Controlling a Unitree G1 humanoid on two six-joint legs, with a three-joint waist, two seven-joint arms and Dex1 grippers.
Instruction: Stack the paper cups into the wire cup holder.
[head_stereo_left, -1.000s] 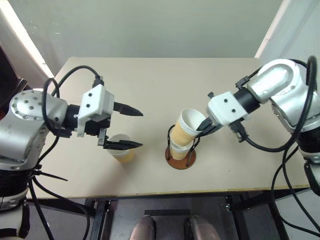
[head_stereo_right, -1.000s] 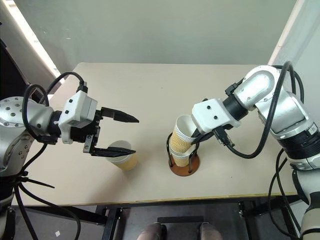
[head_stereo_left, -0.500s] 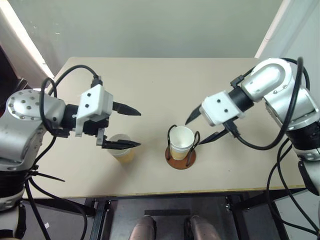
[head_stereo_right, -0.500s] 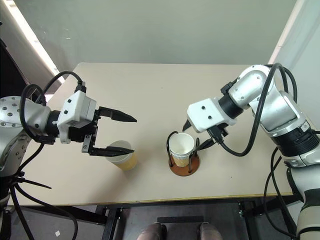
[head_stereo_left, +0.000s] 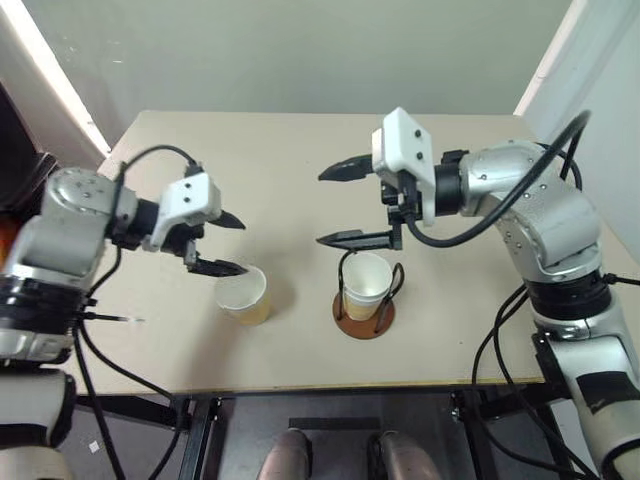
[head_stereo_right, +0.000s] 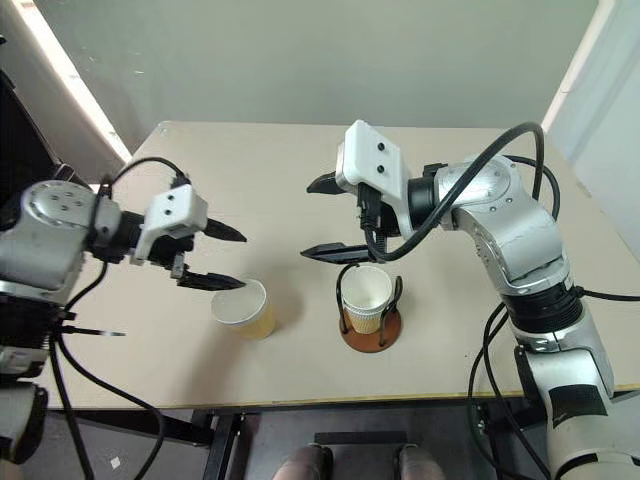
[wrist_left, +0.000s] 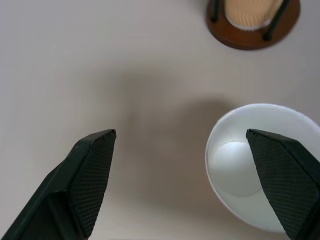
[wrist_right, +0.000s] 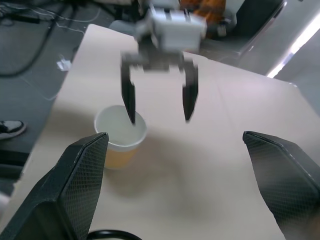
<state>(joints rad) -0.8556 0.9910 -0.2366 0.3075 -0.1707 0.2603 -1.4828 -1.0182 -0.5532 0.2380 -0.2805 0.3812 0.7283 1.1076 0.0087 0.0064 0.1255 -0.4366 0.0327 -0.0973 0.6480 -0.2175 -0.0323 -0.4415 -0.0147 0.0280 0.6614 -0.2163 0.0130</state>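
Note:
The wire cup holder (head_stereo_left: 363, 318) stands on its reddish-brown base near the table's front middle, with nested paper cups (head_stereo_left: 366, 282) upright between its black loops. A loose paper cup (head_stereo_left: 243, 295) stands upright to its left, also seen as the loose cup (wrist_left: 255, 165) in the left wrist view. My left gripper (head_stereo_left: 238, 246) is open and empty, its lower fingertip just above that cup's rim. My right gripper (head_stereo_left: 322, 208) is open and empty, pointing left, above and behind the holder. The right wrist view looks at the left gripper (wrist_right: 160, 95) over the loose cup (wrist_right: 120, 135).
The beige table (head_stereo_left: 300, 150) has bare surface behind and to both sides of the cups. Its front edge (head_stereo_left: 350, 385) runs close below the holder. Walls stand behind and to the right.
My right gripper let go of the tilted cup, which dropped upright into the holder, then opened wide and swung up and left. My left gripper moved down toward the loose cup.

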